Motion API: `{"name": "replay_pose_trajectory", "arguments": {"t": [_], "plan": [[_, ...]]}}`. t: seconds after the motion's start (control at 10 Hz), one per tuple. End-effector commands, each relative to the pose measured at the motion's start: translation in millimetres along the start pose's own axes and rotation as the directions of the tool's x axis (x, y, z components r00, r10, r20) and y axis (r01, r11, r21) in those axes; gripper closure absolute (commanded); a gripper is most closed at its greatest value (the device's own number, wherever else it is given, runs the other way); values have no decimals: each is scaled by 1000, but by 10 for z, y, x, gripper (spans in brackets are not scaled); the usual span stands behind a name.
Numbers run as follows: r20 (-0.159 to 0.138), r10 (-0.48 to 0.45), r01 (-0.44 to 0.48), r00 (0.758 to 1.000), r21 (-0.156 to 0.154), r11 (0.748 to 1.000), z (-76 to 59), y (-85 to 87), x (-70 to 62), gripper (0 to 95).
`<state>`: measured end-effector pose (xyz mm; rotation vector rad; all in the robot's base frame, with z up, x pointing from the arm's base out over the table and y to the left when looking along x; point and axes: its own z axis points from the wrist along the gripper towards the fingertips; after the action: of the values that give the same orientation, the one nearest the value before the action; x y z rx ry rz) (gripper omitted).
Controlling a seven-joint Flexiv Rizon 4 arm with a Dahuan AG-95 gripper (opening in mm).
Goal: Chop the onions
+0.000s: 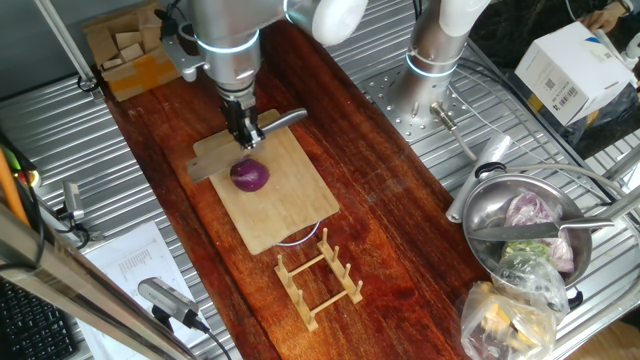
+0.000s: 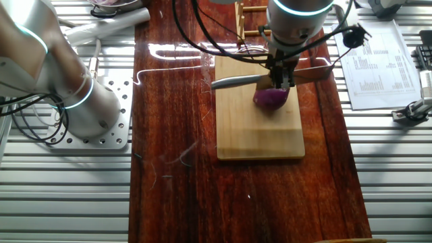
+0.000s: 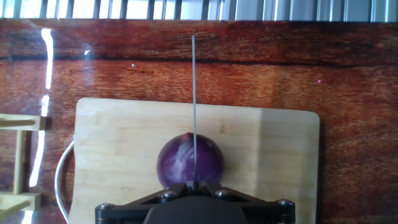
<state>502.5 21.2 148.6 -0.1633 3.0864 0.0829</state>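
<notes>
My tool (image 1: 245, 135) is clenched on a broad steel cleaver with a silver handle (image 1: 222, 155), its blade held edge-down right over the small round red onion with glossy purple skin (image 1: 250, 176); in the hand view the thin blade edge (image 3: 194, 106) runs across the onion's middle. The onion sits on the pale rectangular bamboo cutting board (image 1: 285, 205), near the middle. The board lies on the dark reddish wooden table (image 1: 390, 220), and a small wooden slatted rack (image 1: 318, 275) stands just beyond its far end.
</notes>
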Motion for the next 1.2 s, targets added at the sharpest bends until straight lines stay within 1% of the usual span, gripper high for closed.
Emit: {"name": "replay_pose_trajectory", "arguments": {"t": [0.1, 0.2, 0.3, 0.4, 0.6, 0.7, 0.9, 1.2], "plan": [[-17, 12, -13, 1000, -22, 1000, -61, 37, 0, 950], [-18, 23, -24, 1000, -34, 999, -70, 59, -9, 950], [-21, 40, -41, 999, -44, 998, -88, 118, -23, 950], [-25, 44, -45, 999, -44, 998, -107, 153, -36, 950], [-28, 45, -46, 999, -38, 998, -96, 199, -65, 950], [-26, 40, -41, 999, -27, 999, -68, 203, -68, 950], [-26, 34, -34, 999, -14, 999, -9, 180, -68, 950], [-27, 26, -27, 999, -10, 1000, 16, 113, -36, 950]]}}
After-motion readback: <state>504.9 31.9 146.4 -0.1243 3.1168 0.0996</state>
